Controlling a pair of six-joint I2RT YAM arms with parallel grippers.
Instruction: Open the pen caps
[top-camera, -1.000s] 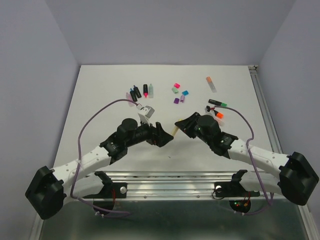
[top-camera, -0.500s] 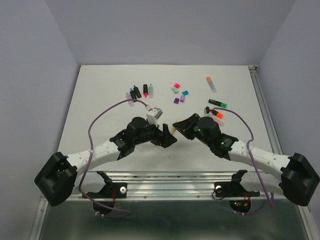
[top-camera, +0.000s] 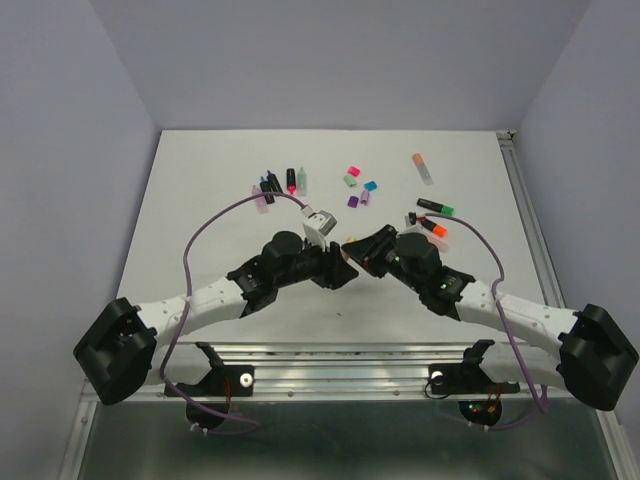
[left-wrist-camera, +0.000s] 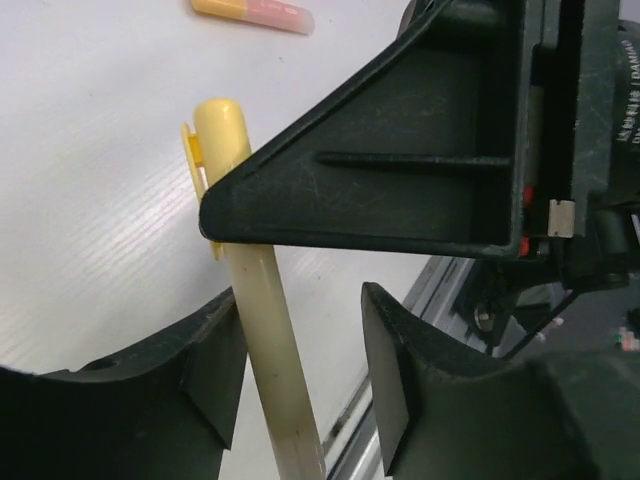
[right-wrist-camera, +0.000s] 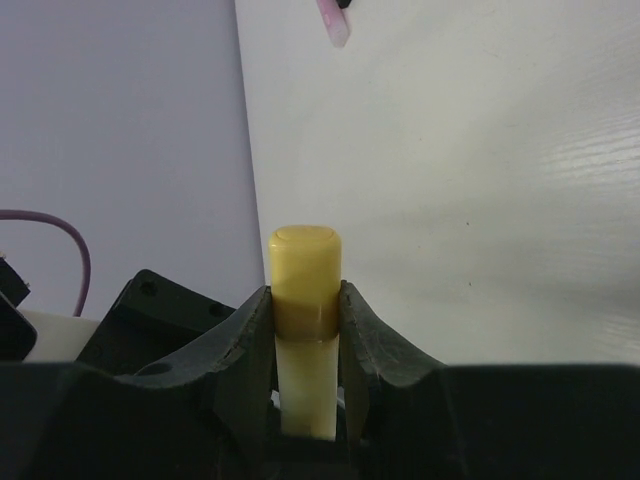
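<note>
Right gripper (right-wrist-camera: 305, 300): narrow, clamped on the stubby yellow plastic cap (right-wrist-camera: 304, 262) at its base, where it meets the barrel.
Left gripper (left-wrist-camera: 302, 330): parted; the pale cream pen barrel (left-wrist-camera: 272, 350) stands between its fingers, close against one finger (left-wrist-camera: 205, 385), with a gap to the other.
Cap state: seated on the barrel.
Pen position: between the two grippers, over the white table (top-camera: 220, 230).
Loose small coloured caps (top-camera: 352, 171): farther back, close together.
</note>
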